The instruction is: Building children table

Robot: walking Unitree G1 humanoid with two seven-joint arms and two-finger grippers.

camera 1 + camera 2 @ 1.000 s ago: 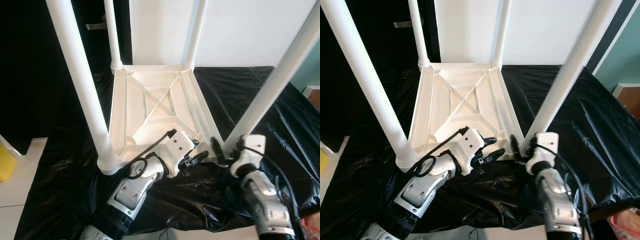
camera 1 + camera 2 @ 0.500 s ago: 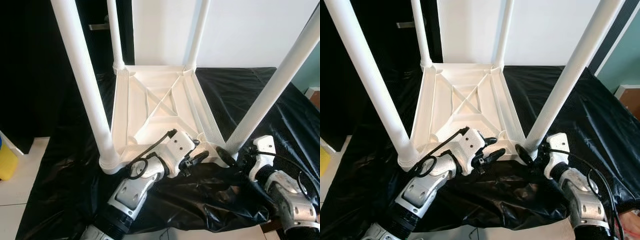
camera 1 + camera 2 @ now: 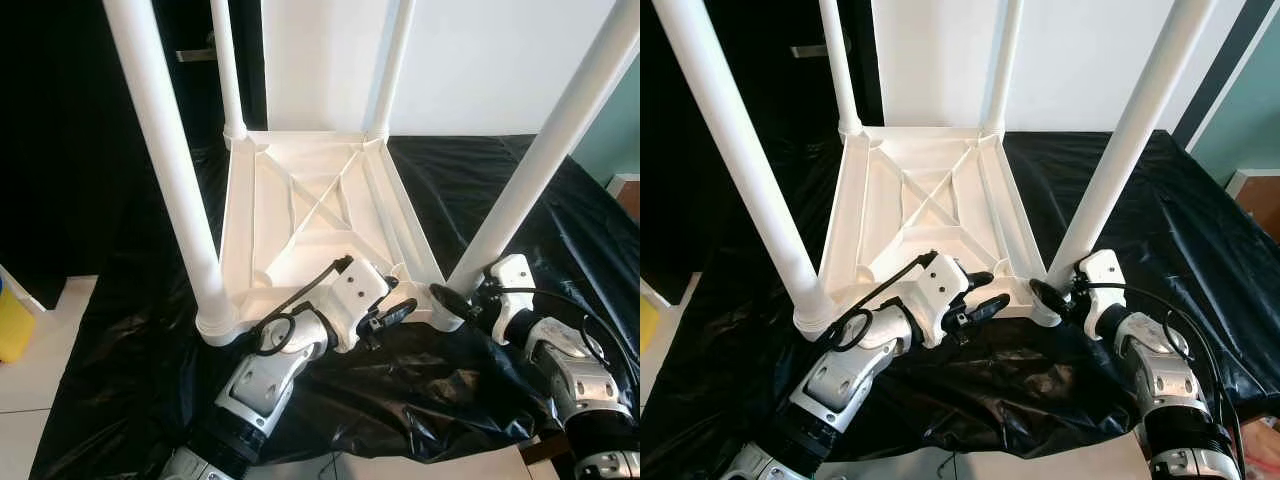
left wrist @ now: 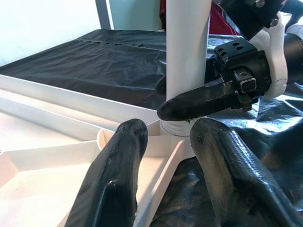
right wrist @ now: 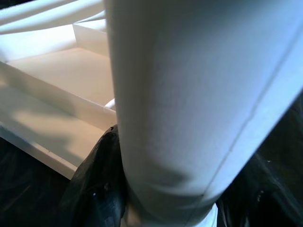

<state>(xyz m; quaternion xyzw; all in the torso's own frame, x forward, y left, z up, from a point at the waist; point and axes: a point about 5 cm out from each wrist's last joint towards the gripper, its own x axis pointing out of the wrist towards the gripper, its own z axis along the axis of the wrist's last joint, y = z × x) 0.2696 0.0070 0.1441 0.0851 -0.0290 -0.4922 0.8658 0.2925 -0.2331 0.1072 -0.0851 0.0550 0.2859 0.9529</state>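
The white children table lies upside down on black sheeting, its legs pointing up. My right gripper is at the foot of the near-right leg, one black finger on each side of it. In the right wrist view that leg sits between the fingers, which press against it. My left gripper hovers open over the table's near rim, just left of that corner. The left wrist view has its two fingers spread above the rim, facing the right gripper's finger.
Black plastic sheeting covers the raised work surface around the table. The near-left leg and two far legs rise into my view. White tiles and a yellow object lie at the far left. A white wall stands behind.
My right gripper has turned a little at the near-right leg's foot and clasps it. The left gripper has stayed at the rim.
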